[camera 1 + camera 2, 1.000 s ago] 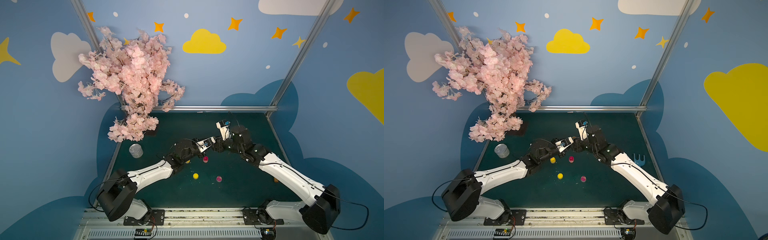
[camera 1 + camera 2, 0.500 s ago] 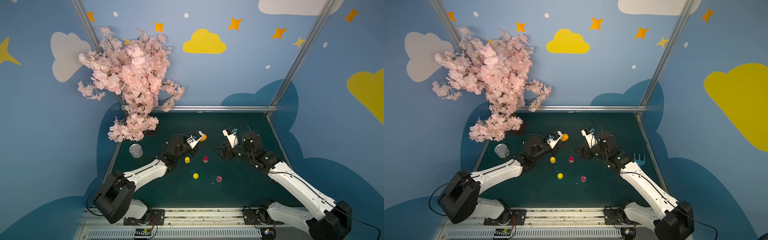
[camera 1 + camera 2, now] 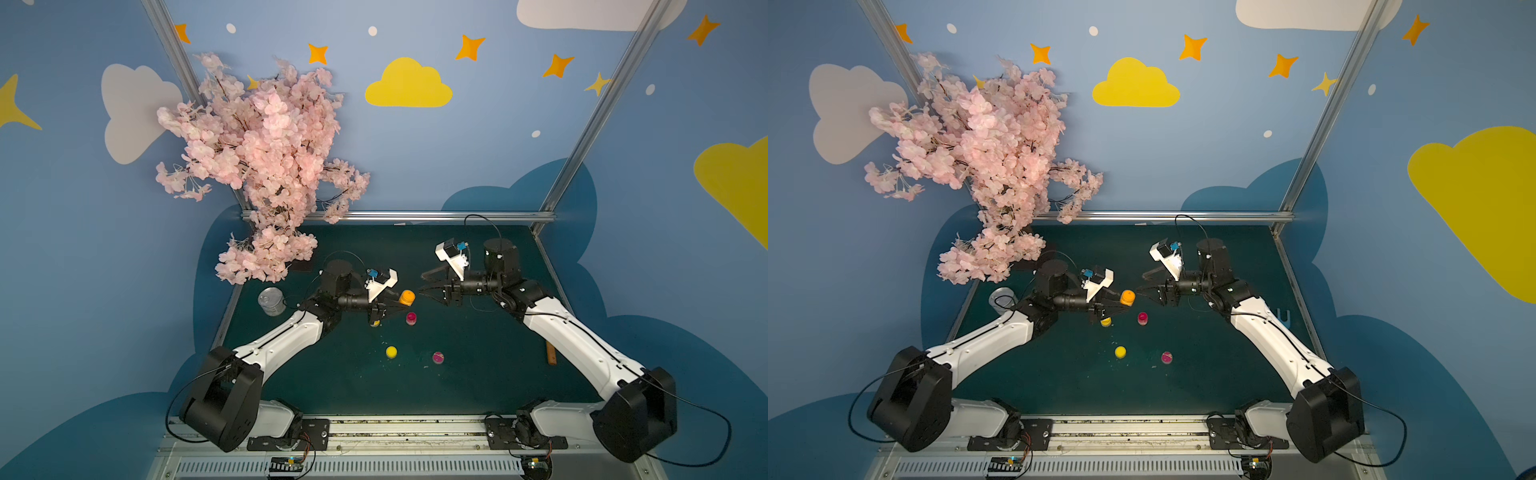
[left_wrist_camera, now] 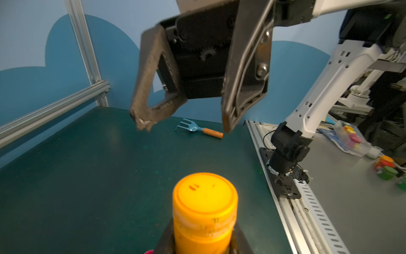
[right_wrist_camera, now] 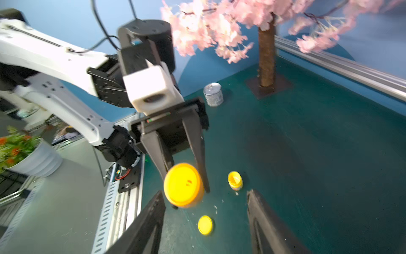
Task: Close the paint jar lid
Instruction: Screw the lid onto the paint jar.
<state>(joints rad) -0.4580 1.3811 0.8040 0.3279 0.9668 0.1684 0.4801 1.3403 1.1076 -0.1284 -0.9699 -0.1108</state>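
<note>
Left gripper [image 3: 400, 301] is clamping the orange jar [image 3: 406, 296] in both top views and holding it above the green mat [image 3: 478, 374], near the middle. Right gripper [image 3: 421, 285] is facing it just beside, jaws spread with nothing between them. Four small paint pieces are lying below: a yellow jar [image 3: 375, 323], a yellow lid [image 3: 391, 352], a magenta piece [image 3: 411, 318] and a second magenta piece [image 3: 438, 357], too small to tell jar from lid. One metal can [image 3: 271, 301] is standing near the pink blossom tree [image 3: 262, 166].

Left wrist is looking along the orange jar [image 4: 204, 211]: round glossy plastic, with a flat orange lid [image 4: 204, 191] sitting on top and black fingers [image 4: 164, 242] pinching both sides. Right gripper [image 4: 184, 124] is hanging open beyond it, ribbed fingers apart. Only this view is giving the whole fork [image 4: 198, 128], blue prongs and brown handle, which the top views show only in part.

Right wrist, blurred, is showing what the others hide. The yellow jar [image 5: 235, 180] is standing open, and its lid [image 5: 205, 224] is lying flat, apart from it. The orange jar [image 5: 183, 185] is pointing lid-first at this camera.
</note>
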